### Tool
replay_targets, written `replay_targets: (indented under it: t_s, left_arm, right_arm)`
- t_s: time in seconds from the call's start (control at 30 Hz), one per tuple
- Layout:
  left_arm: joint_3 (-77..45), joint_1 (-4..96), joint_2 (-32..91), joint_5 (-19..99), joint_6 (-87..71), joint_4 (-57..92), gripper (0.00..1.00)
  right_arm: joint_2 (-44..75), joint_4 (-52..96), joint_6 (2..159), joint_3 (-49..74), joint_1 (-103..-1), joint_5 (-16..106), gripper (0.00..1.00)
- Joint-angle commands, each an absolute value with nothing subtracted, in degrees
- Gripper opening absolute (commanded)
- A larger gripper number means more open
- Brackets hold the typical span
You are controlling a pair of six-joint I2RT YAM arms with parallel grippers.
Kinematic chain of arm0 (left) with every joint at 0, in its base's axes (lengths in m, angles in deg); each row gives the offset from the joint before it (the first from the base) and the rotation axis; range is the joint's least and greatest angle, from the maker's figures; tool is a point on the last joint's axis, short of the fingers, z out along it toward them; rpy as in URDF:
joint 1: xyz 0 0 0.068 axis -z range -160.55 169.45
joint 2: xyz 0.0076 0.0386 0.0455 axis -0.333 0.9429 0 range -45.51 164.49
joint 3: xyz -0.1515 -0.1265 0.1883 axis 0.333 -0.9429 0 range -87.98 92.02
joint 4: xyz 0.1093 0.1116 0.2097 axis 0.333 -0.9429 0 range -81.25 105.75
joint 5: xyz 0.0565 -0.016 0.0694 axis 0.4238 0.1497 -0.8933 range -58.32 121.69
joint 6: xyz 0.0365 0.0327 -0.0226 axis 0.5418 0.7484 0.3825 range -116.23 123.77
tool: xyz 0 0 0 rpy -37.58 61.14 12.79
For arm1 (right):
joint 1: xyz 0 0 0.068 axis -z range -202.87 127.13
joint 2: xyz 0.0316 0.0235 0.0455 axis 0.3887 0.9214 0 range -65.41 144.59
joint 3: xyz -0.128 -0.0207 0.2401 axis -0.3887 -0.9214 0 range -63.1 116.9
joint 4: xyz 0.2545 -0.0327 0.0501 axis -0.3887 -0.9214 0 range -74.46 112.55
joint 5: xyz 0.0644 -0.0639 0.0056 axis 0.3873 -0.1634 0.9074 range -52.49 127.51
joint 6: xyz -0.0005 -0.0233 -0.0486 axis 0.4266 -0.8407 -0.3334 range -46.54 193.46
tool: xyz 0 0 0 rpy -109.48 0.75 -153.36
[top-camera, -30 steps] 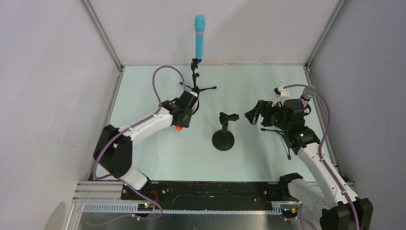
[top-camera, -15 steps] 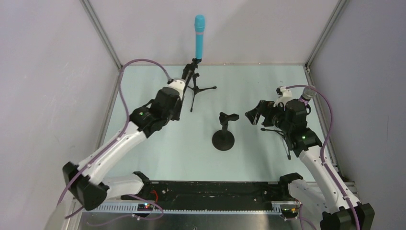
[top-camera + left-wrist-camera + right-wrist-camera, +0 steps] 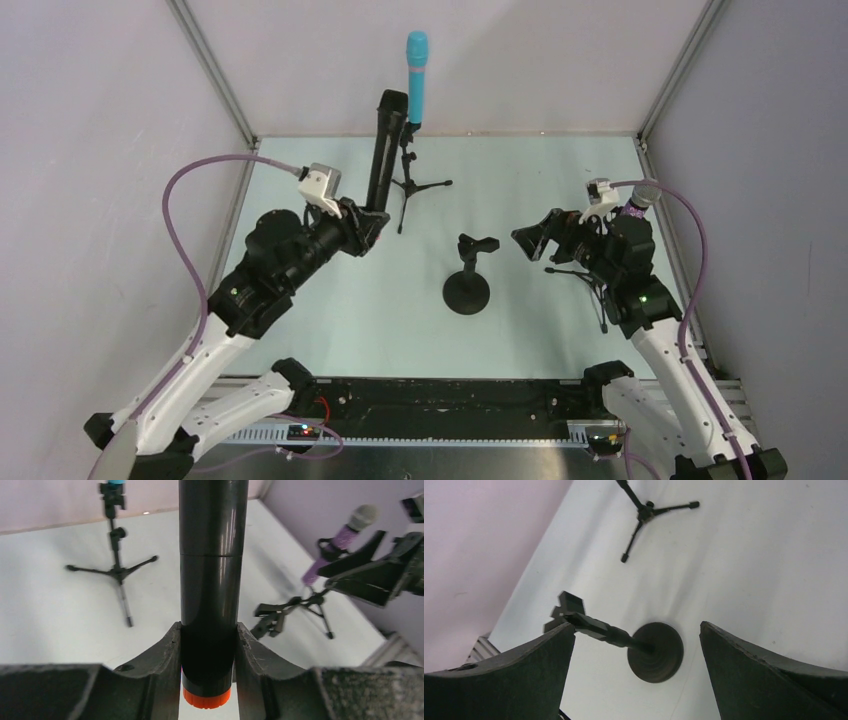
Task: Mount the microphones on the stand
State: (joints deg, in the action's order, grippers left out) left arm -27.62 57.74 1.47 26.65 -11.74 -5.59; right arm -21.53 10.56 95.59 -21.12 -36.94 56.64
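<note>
The step in hand is the mounting of the last microphone. The left jaws are closed on the black microphone [image 3: 212,580], narrow around its lower body just above the orange end [image 3: 206,698], and they hold it almost upright above the table [image 3: 300,180], close beside the blue microphone [image 3: 416,75]. The blue one already stands in its tripod stand [image 3: 405,185] at the far side. The purple microphone [image 3: 340,535] sits in the clip of a second tripod [image 3: 315,600] on the right, partly hidden behind the right arm in the top view. The round-base stand [image 3: 467,290] in the middle has an empty clip [image 3: 477,245].

The right jaws are wide apart and hold nothing. They hang just beside this empty clip, with the stand between them in the right wrist view.

I think the next move is to bring the black microphone across to the middle stand, line up its body with the clip opening, and push it in. The stand looks light, so the right arm may need to steady it.
</note>
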Motion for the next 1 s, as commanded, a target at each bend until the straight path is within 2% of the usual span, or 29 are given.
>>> replay_targets:
  t_s: [0.0, 0.17, 0.33, 0.63, 0.97]
  left_arm:
    - [-32.1, 58.0, -2.1, 37.2, -20.5, 10.5, 0.00]
    - [-38.5, 58.1, -3.8, 45.7, -27.8, 21.6, 0.00]
    - [-41.9, 58.3, -3.7, 52.0, -33.5, 23.9, 0.00]
    - [-47.5, 60.7, -5.6, 55.0, -38.5, 27.2, 0.00]
    - [-49.7, 64.8, -5.5, 56.1, -39.9, 28.8, 0.00]
  right_arm:
    - [-24.3, 16.6, 96.6, -21.2, -37.2, 62.1, 1.00]
    - [-26.1, 21.0, 98.1, -21.2, -37.6, 67.2, 0.99]
    - [-26.6, 26.6, 100.3, -21.2, -38.0, 72.7, 1.00]
    - [-24.1, 38.8, 107.2, -21.2, -43.1, 79.1, 0.99]
    - [-15.3, 55.8, 124.8, -21.2, -46.2, 83.4, 0.94]
